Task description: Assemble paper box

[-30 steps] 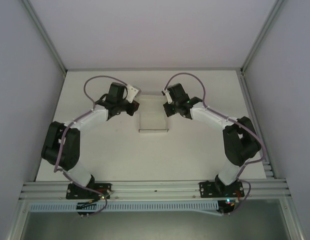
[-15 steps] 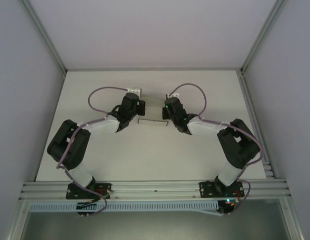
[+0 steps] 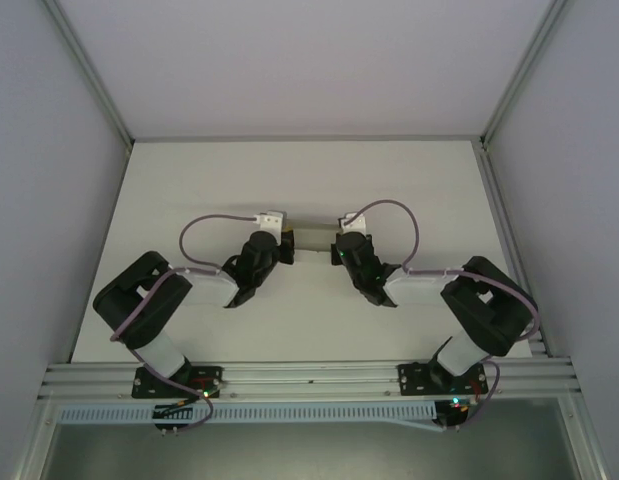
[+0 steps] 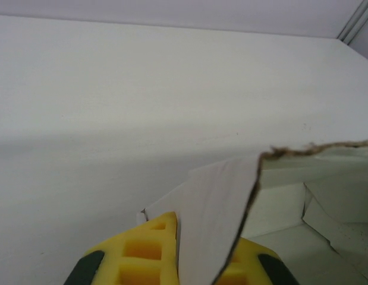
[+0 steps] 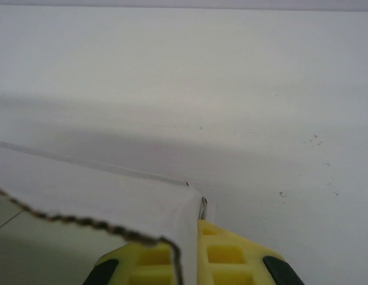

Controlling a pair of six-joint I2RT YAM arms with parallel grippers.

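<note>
off-white paper box spans between both jaws, each clamped on an end.

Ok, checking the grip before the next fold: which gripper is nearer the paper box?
Neither, both hold it. The left gripper is shut on the left end of the paper box; the right gripper is shut on its right end.

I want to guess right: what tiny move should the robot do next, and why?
The left pincer and right pincer each pinch one end of the partly folded paper box, so probably roll both slightly inward to fold those ends up.
</note>
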